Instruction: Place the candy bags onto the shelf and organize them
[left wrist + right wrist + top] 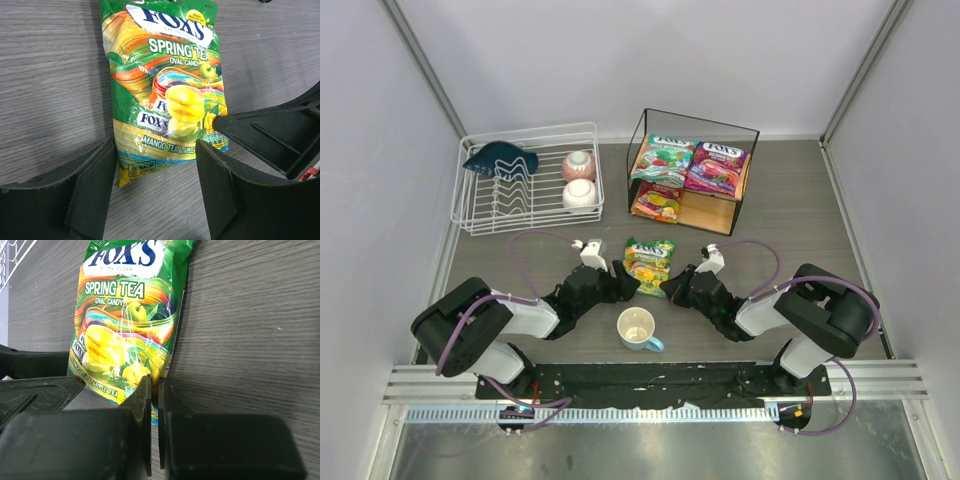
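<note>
The yellow-green candy bag lies flat on the surface between the arms, its long axis pointing away from the bases toward the shelf, logo end farthest. The right gripper is closed, apparently pinching the bag's near right corner. The left gripper is open, its jaws straddling the near left corner. The shelf lies beyond and to the right, already holding three bags.
</note>
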`<state>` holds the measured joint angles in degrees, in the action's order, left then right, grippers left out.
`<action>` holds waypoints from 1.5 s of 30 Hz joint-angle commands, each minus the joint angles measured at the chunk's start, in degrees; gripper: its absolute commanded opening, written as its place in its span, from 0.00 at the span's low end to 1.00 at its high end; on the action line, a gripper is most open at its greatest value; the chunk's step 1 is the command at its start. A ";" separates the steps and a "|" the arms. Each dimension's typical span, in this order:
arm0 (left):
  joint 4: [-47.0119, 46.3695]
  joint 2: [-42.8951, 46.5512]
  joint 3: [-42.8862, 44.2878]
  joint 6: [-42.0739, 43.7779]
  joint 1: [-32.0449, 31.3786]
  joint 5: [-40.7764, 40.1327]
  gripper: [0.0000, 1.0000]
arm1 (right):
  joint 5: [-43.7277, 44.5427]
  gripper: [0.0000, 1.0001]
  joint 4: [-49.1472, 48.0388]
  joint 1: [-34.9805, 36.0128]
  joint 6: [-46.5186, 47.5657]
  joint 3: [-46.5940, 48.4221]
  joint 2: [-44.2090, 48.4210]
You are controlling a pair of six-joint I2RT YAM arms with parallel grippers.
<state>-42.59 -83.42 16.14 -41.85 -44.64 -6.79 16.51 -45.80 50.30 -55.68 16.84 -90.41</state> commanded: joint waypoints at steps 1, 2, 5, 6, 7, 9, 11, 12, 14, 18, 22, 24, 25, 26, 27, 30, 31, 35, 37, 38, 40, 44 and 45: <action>-0.91 -1.22 1.00 0.10 -0.36 0.98 0.66 | 0.45 0.01 2.47 0.32 0.57 0.56 -1.26; -1.09 -1.48 1.08 0.10 -0.36 0.99 0.65 | 0.36 0.01 2.56 0.32 0.57 0.56 -1.26; -1.09 -2.01 1.44 0.10 -0.36 1.25 0.59 | 0.36 0.01 2.65 0.23 0.66 0.65 -1.35; -1.18 -2.10 1.52 0.10 -0.36 1.34 0.58 | 0.28 0.01 2.65 0.23 0.66 0.56 -1.52; -1.18 -2.19 1.61 0.10 -0.36 1.42 0.57 | 0.19 0.01 2.65 0.32 0.66 0.65 -1.44; -1.18 -2.28 1.79 0.10 -0.27 1.43 0.54 | 0.27 0.01 2.56 0.32 0.92 0.48 -1.26; -1.18 -2.36 1.79 0.01 -0.36 1.60 0.49 | 0.36 0.01 3.00 0.32 0.92 0.39 -0.91; -1.18 -2.36 1.79 0.01 -0.36 1.69 0.46 | 0.54 0.01 3.26 0.32 1.10 0.39 -0.73; -1.18 -2.36 1.61 -0.08 -0.36 1.69 0.44 | 0.89 0.01 3.79 0.32 1.27 0.39 -0.12; -1.09 -2.10 1.09 -0.08 -0.36 1.51 0.42 | 1.33 0.01 4.23 0.32 1.28 0.12 0.59; -0.92 -1.75 0.56 0.01 -0.36 1.86 0.48 | 1.85 0.01 4.67 0.32 1.19 -0.23 1.02; -0.92 -1.40 0.38 0.01 -0.36 1.86 0.58 | 2.12 0.01 4.93 0.32 1.19 -0.32 1.46; -0.83 -1.22 0.21 0.01 -0.36 1.86 0.60 | 2.21 0.01 5.19 0.32 1.19 -0.32 1.47; -0.83 -0.87 0.12 0.10 -0.36 1.86 0.63 | 2.47 0.01 5.37 0.32 1.10 -0.40 1.55; -0.66 -0.61 -0.14 0.10 -0.36 1.78 0.64 | 2.56 0.01 5.55 0.32 1.19 -0.49 1.64; -0.22 0.27 -0.67 0.18 -0.36 1.43 0.65 | 2.65 0.01 5.63 0.32 1.28 -0.67 1.91; -0.21 0.36 -0.67 0.18 -0.36 1.34 0.64 | 2.65 0.01 5.64 0.32 1.28 -0.67 1.99; -0.13 0.45 -0.85 0.18 -0.36 1.51 0.62 | 2.65 0.01 5.64 0.32 1.19 -0.76 1.91; -0.21 0.54 -1.02 0.18 -0.36 1.51 0.60 | 2.65 0.01 5.64 0.41 1.01 -0.84 1.99; -0.21 0.62 -1.11 0.18 -0.36 1.51 0.59 | 2.65 0.01 5.64 0.32 1.10 -0.84 1.82; -0.21 0.89 -1.37 0.27 -0.36 1.43 0.57 | 2.82 0.01 5.64 0.32 1.01 -0.84 1.91; -0.21 1.59 -1.81 0.27 -0.36 1.34 0.55 | 2.82 0.01 5.72 0.32 1.10 -0.84 1.82; -0.21 1.68 -1.99 0.27 -0.36 1.25 0.54 | 2.82 0.01 5.72 0.23 1.10 -0.84 1.73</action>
<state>-42.89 -83.40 15.31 -41.89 -44.69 -5.32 17.08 -43.86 50.30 -55.66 16.84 -89.23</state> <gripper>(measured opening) 0.549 0.042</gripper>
